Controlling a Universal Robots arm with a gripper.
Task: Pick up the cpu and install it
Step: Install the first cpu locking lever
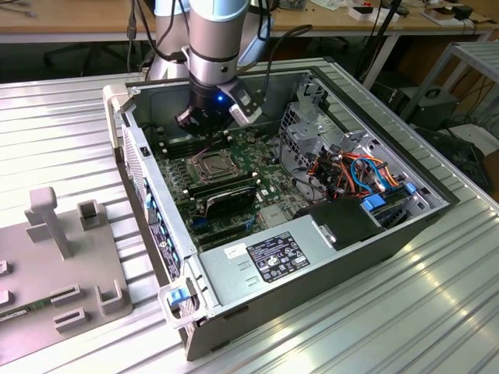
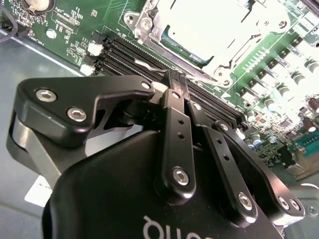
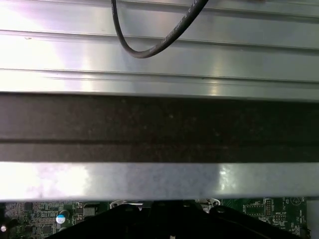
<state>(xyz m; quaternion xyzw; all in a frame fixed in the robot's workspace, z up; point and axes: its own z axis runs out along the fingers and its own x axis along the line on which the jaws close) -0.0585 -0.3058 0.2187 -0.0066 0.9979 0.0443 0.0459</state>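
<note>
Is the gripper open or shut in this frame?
Shut. In the second wrist view the gripper has its two black fingers pressed together at the tips, above the memory slots; nothing visible between them.

A: The board [image 1: 234, 167]?
B: Green, with black slots [image 2: 149, 55].
A: The cpu [image 2: 209, 27]?
B: Pale silver, glaring white, in a grey metal frame.
A: The gripper [image 2: 175, 82]?
B: Black with silver screws.
A: The tabletop [image 1: 62, 132]?
B: Ribbed silver. Cables [image 1: 362, 167] orange and blue; jig [image 1: 54, 269] grey.

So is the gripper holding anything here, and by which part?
Nothing visible: the gripper is shut with nothing seen between its fingertips, above the memory slots.
</note>
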